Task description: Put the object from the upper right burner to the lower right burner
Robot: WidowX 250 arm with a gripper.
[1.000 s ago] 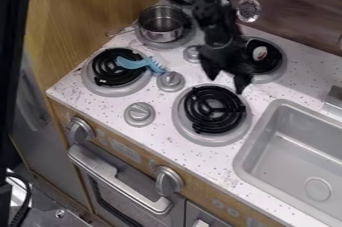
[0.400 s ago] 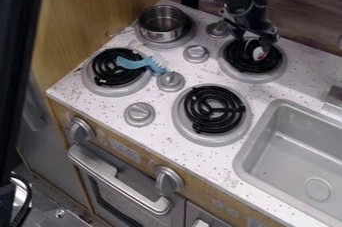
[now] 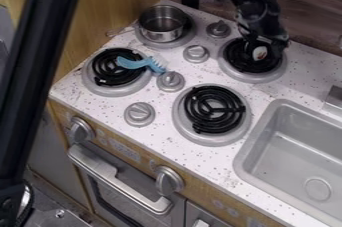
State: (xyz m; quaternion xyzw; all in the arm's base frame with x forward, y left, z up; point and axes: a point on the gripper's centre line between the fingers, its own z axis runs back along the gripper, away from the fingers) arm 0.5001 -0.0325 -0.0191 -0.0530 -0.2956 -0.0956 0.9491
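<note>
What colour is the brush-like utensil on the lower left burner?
Light blue, clearest in the camera view.

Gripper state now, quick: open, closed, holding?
Hand: open, low over the upper right burner, the small white-and-red object by its fingertips.

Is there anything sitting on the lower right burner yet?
No, the lower right burner shows only its bare black coil.
</note>
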